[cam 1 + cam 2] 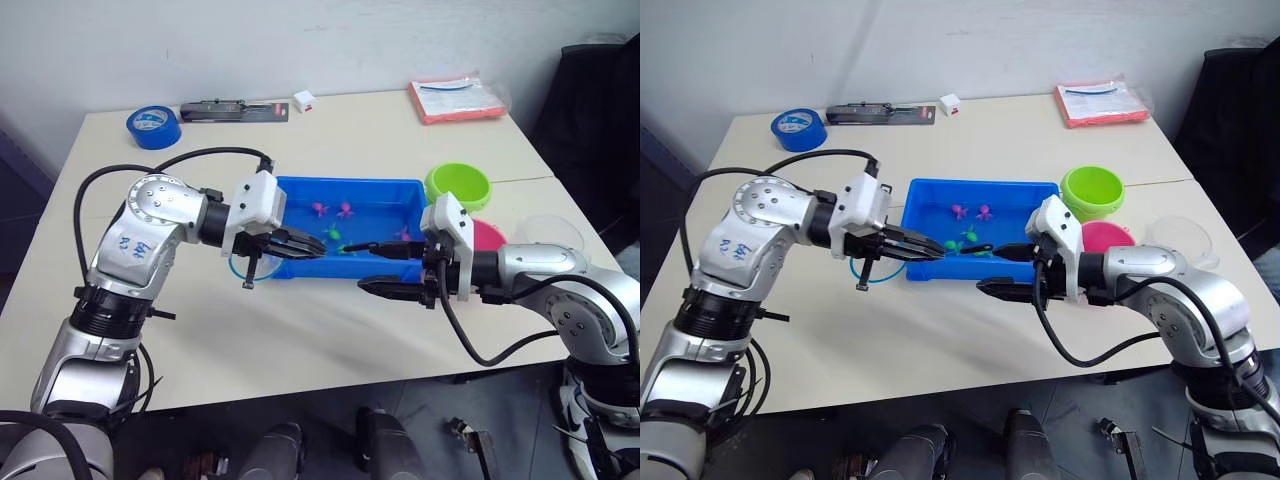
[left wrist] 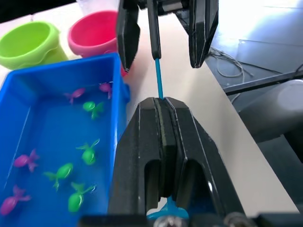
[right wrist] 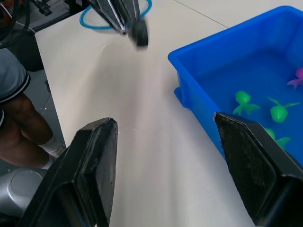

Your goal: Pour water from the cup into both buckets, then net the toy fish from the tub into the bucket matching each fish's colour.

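Your right gripper (image 1: 385, 268) sits nearest, its matte black fingers (image 3: 97, 163) spread wide over the pale counter (image 1: 330, 340), just off the near edge of the glossy blue tub (image 1: 300, 192). Your left gripper (image 1: 318, 245) has its fingers pressed together, pinching the thin handle of the net (image 1: 243, 268); the blue ring hangs beside the tub's left end. From the left wrist you get tiny green and magenta toy fish (image 2: 60, 173) scattered in the tub. Beyond its right end stand the lime bucket (image 1: 458, 184), the pink bucket (image 1: 1105, 238) and the clear cup (image 1: 549, 232).
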### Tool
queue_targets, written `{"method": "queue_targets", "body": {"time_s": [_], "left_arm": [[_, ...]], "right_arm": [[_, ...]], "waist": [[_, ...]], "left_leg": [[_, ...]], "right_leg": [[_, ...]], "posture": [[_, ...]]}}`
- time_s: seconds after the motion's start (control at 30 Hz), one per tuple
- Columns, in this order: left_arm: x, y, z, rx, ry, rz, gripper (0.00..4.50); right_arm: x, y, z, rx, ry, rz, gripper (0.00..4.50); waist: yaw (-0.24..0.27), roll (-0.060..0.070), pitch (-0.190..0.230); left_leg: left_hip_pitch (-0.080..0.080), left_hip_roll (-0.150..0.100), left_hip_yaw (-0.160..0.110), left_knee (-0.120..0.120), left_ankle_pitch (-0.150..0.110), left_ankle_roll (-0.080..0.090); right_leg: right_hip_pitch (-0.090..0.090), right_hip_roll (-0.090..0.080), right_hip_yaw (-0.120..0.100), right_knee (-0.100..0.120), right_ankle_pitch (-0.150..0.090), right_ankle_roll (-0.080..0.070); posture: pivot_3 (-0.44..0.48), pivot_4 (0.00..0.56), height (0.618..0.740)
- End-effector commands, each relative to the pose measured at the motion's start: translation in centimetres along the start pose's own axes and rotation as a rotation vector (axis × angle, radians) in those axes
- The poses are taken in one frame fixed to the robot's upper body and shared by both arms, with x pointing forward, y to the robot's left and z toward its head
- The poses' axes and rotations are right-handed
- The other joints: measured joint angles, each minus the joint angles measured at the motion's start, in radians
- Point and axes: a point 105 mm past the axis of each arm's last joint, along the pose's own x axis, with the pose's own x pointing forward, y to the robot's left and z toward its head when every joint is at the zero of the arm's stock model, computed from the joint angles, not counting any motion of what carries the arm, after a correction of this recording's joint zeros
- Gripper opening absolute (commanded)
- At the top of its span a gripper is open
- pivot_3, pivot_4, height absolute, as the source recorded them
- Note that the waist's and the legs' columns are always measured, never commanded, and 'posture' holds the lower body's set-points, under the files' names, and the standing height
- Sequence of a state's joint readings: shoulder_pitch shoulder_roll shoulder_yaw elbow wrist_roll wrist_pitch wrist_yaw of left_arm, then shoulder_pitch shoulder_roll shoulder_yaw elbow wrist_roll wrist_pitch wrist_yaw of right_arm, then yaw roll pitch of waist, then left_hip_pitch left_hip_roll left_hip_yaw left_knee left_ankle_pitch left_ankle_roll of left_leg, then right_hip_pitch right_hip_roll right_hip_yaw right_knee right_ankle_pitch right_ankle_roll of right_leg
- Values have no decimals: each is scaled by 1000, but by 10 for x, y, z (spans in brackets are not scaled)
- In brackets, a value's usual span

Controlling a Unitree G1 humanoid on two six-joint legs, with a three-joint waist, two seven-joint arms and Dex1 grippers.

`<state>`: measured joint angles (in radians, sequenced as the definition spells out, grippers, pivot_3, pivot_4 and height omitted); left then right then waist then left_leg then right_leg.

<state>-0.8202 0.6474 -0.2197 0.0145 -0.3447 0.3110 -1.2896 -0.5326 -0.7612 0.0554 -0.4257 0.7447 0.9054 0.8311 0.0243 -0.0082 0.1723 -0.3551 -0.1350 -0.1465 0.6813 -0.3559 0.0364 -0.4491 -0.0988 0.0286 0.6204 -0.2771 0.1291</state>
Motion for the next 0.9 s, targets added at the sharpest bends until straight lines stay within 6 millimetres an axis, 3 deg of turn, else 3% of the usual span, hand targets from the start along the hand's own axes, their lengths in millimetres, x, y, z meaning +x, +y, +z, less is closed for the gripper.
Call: {"method": "queue_targets", "body": {"time_s": [0.03, 0.83, 0.9], "left_arm": [[2, 2, 6, 65, 4, -27, 26], [18, 0, 2, 78, -11, -82, 26], [18, 0, 2, 79, -8, -83, 0]], "right_arm": [[1, 6, 10, -32, -19, 24, 4500], [6, 17, 20, -43, -43, 72, 4500], [6, 17, 21, -50, -50, 69, 3899]], "waist": [[0, 0, 0], [0, 0, 0], [0, 0, 0]], "left_leg": [[0, 0, 0, 0, 0, 0], [0, 0, 0, 1, 0, 0], [0, 0, 0, 1, 0, 0]], "right_leg": [[0, 0, 0, 0, 0, 0], [0, 0, 0, 1, 0, 0], [0, 0, 0, 1, 0, 0]], "posture": [[0, 150, 740], [0, 150, 740], [0, 150, 740]]}}
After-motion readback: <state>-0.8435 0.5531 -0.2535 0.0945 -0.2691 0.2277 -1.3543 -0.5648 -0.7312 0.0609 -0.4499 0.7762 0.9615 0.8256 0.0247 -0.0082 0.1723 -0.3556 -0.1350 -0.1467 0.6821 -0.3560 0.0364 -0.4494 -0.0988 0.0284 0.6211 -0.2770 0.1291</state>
